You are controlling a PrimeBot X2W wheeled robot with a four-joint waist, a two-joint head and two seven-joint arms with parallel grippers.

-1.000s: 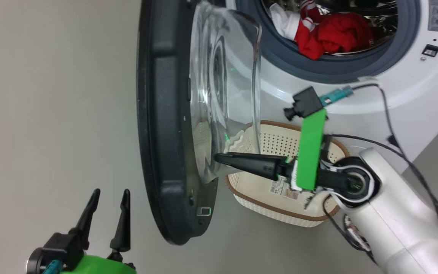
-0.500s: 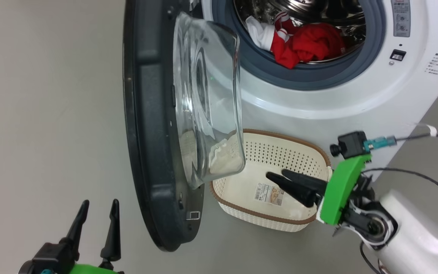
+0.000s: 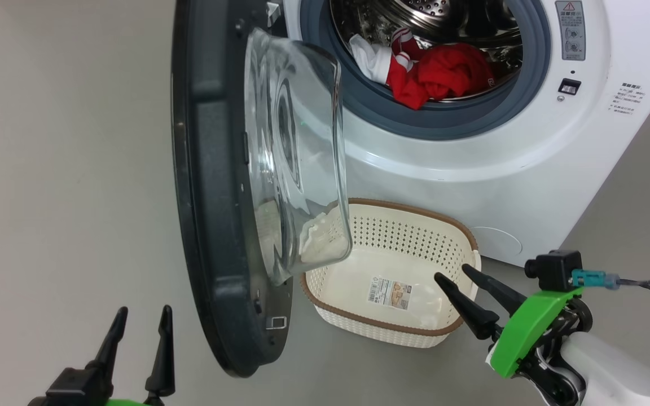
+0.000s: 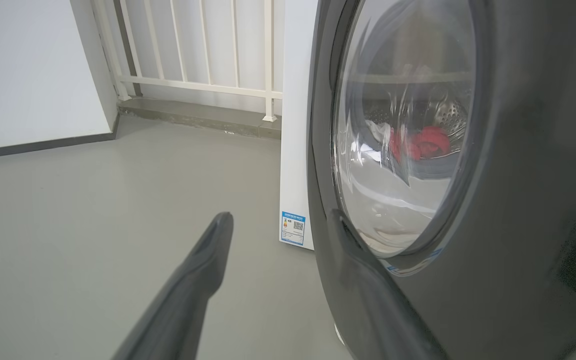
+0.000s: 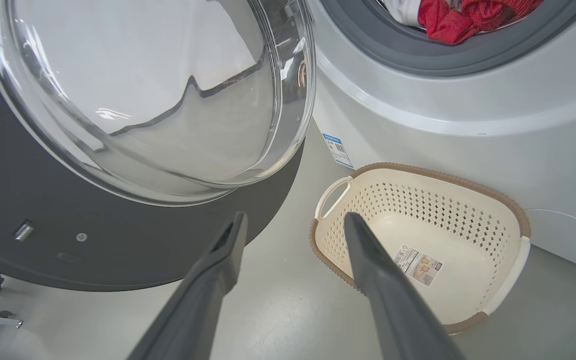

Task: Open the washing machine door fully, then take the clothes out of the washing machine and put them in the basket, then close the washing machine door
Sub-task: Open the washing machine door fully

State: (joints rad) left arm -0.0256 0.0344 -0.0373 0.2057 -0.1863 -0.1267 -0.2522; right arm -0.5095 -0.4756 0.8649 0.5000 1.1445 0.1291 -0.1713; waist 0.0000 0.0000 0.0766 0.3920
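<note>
The washing machine door [image 3: 206, 186] stands swung out, its black rim edge-on and its glass porthole [image 3: 294, 169] bulging toward the white washing machine [image 3: 471, 163]. Red and white clothes [image 3: 432, 70] lie in the steel drum behind the grey gasket. On the floor below the opening sits the cream basket [image 3: 392, 270], holding nothing but its paper label. My right gripper [image 3: 452, 274] is open over the basket's right end, apart from the door. Low at the left, my left gripper [image 3: 141, 311] is open beside the door's outer face [image 4: 518, 200].
Grey floor stretches to the left of the door. A white railing [image 4: 193, 50] and a white wall stand at the far end in the left wrist view. Cables trail from my right wrist camera [image 3: 556, 269]. A blue label sticker [image 5: 338, 150] marks the machine's side.
My right gripper has left the door's porthole and pulled back to the right and down, over the basket's right end. The head camera has shifted, showing more of the drum. The left gripper keeps its place.
</note>
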